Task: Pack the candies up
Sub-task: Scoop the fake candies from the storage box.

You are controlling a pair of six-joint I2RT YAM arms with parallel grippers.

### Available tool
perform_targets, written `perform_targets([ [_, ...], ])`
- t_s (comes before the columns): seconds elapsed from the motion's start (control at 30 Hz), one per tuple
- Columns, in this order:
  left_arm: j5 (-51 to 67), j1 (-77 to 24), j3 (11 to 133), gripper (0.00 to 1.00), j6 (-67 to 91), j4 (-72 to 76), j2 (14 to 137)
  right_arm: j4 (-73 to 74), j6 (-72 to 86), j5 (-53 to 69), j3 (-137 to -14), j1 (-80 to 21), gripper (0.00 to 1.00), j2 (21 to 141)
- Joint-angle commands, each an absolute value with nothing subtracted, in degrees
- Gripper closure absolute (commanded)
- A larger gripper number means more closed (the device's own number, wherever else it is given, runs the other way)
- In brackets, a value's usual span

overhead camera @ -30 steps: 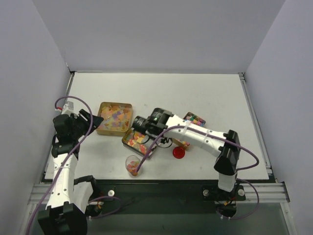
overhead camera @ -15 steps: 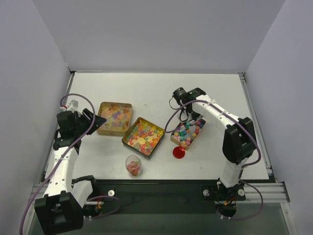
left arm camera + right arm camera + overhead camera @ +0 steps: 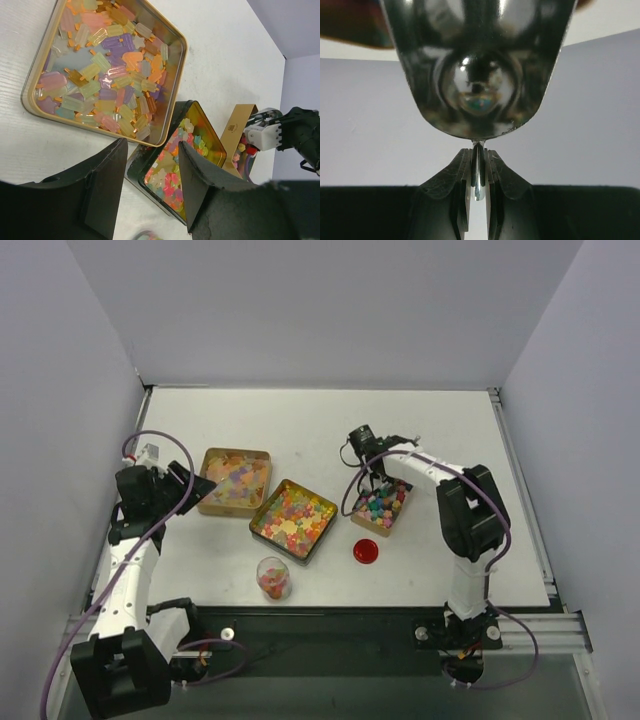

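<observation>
The candies lie in three gold tins and a cup. The left tin (image 3: 234, 481) holds pastel popsicle-shaped sweets (image 3: 107, 70). The middle tin (image 3: 292, 519) holds star-shaped candies (image 3: 175, 165). The small right tin (image 3: 379, 506) holds mixed tiny candies. A clear cup (image 3: 272, 577) at the front holds a few candies. My right gripper (image 3: 372, 472) is over the right tin's far end, shut on the thin handle of a metal spoon (image 3: 479, 65). My left gripper (image 3: 150, 192) is open and empty, beside the left tin's left edge (image 3: 195, 483).
A flat red round lid (image 3: 366, 551) lies on the white table in front of the right tin. Grey walls enclose the table on three sides. The right arm's elbow (image 3: 468, 512) stands right of the small tin.
My right gripper swung from over the middle tin back to the right tin, with the spoon. The right tin, hidden under the arm at first, has since turned and shifted slightly. The left arm barely moved.
</observation>
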State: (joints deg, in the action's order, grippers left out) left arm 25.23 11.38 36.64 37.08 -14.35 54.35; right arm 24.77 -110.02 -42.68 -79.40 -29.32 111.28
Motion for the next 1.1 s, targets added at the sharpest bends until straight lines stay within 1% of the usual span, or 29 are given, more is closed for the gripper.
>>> perform_targets([
  [0.0, 24.43, 11.78, 37.62, 0.44, 36.82, -12.83, 54.84, 20.13, -114.87, -43.77, -71.03, -30.67, 1.0, 105.75],
  [0.1, 24.43, 11.87, 37.71, 0.45, 37.09, -12.13, 55.55, 19.25, -114.52, -43.51, -66.19, -32.08, 1.0, 103.45],
  [0.27, 24.7, 11.78, 37.88, 0.45, 37.44, -11.6, 56.16, 20.03, -109.62, -43.42, -64.42, -34.27, 1.0, 103.0],
  [0.5, 24.96, 11.69, 37.27, 0.45, 37.53, -12.22, 55.99, 33.29, -93.37, -40.7, -74.26, -36.65, 1.0, 108.36],
  [0.6, 25.05, 11.51, 37.18, 0.45, 37.44, -12.39, 56.07, 36.99, -88.7, -37.01, -77.43, -37.88, 1.0, 108.98],
  [0.8, 24.96, 11.42, 37.53, 0.45, 37.79, -12.31, 57.48, 37.35, -86.67, -35.95, -72.52, -40.08, 1.0, 106.61],
  [1.07, 26.8, 11.16, 38.23, 0.45, 39.28, -9.93, 59.06, 38.14, -86.22, -35.95, -73.21, -36.48, 1.0, 104.24],
])
